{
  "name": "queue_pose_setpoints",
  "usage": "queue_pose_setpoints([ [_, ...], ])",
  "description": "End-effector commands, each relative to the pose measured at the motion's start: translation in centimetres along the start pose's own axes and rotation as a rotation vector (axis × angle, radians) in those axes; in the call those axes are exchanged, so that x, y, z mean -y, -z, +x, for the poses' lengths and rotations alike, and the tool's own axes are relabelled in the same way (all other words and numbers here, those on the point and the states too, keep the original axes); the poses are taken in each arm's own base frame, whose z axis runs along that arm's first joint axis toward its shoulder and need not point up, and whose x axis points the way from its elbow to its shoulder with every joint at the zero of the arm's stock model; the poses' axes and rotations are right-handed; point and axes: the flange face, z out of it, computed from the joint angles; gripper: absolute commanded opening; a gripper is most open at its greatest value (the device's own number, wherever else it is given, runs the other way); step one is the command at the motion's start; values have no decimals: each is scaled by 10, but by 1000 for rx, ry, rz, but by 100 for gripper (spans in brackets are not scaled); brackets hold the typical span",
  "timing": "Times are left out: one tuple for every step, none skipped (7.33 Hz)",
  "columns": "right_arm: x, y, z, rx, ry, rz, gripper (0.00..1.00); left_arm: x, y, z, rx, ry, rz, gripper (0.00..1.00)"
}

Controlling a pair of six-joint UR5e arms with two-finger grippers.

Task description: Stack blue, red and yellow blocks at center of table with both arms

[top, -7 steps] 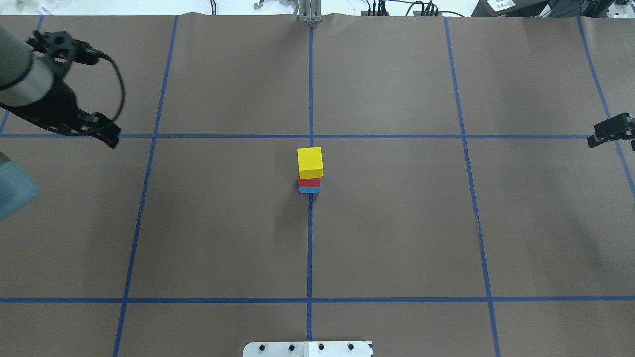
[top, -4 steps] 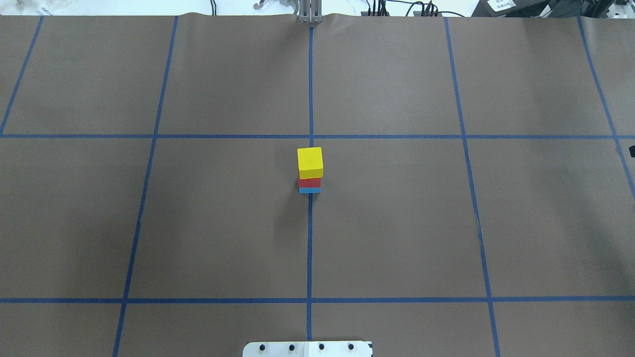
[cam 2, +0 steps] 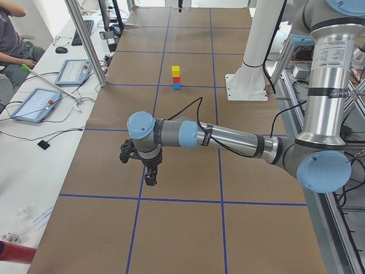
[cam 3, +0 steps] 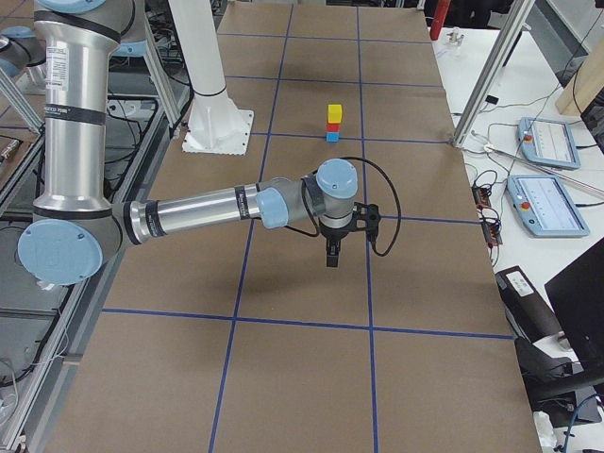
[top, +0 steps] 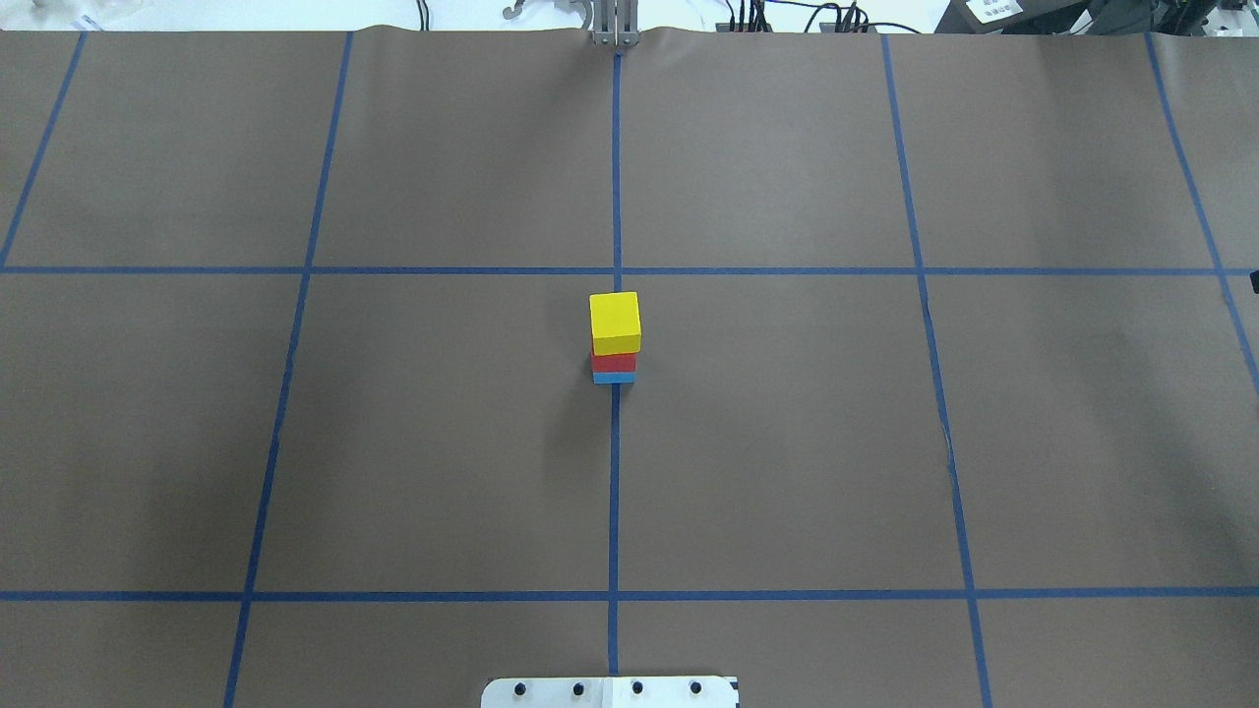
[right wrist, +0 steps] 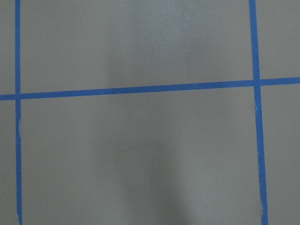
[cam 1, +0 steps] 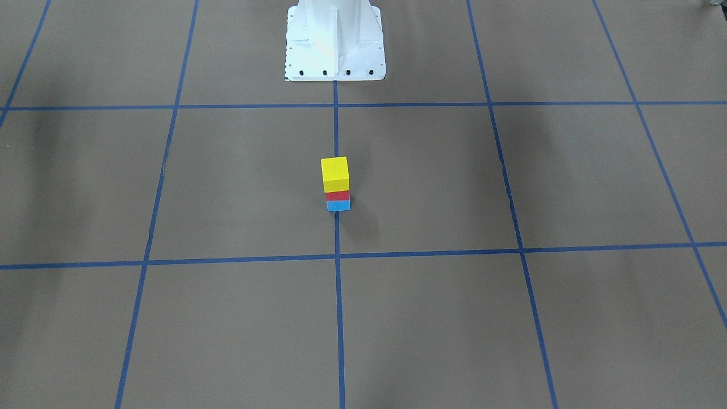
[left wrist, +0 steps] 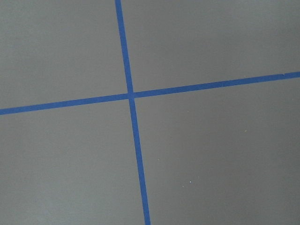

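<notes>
The yellow block [top: 615, 320] sits on top of the red block [top: 614, 363], which sits on the light blue block [top: 614, 378]. The three form one upright stack at the middle of the table [top: 787, 442]. The blue one rests on the brown surface, right on the central line of the blue tape lines [top: 614, 492]. In the front-facing view the stack looks nearly square, with the yellow cube a touch off from the two under it. Nothing touches the stack, and it casts a short shadow on the table beside it. The white pedestal base [cam 1: 335, 45] stands behind it on the robot's side, well apart. The left arm [cam 2: 228, 137] stretches out low over the table's left end, and the left gripper [cam 2: 149, 178] points down there, well apart from the stack. Its wrist camera sees only bare brown surface and a crossing of tape lines. The right arm [cam 3: 198, 212] reaches out in the same way over the table's right end. The right gripper [cam 3: 332, 259] also points down above the table, far from the blocks. Both grippers show clearly only in the side views, so I cannot tell how their jaws stand. No block is seen at either one. A person [cam 2: 12, 34] sits at a side desk across the table from the robot's base.
</notes>
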Motion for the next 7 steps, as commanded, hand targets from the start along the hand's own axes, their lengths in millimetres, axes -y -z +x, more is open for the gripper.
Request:
queue_pose_setpoints([
  [3, -2, 3, -63, 1, 17, 100, -2, 2, 1, -2, -6, 8, 99],
  [6, -6, 5, -111, 6, 30, 100, -3, 2, 1, -2, -11, 10, 99],
  [4, -8, 11, -119, 0, 26, 100, -11, 2, 1, -1, -20, 13, 99],
  [1, 0, 9, -112, 0, 38, 100, -12, 4, 3, -1, -29, 17, 99],
  [1, -2, 11, -113, 0, 34, 100, -12, 13, 12, 2, -48, 35, 99],
  [-1, 0, 10, -104, 2, 35, 100, -14, 8, 7, 4, -54, 25, 99],
  [-1, -3, 16, -108, -7, 27, 100, -16, 10, 9, 2, -90, 28, 99],
])
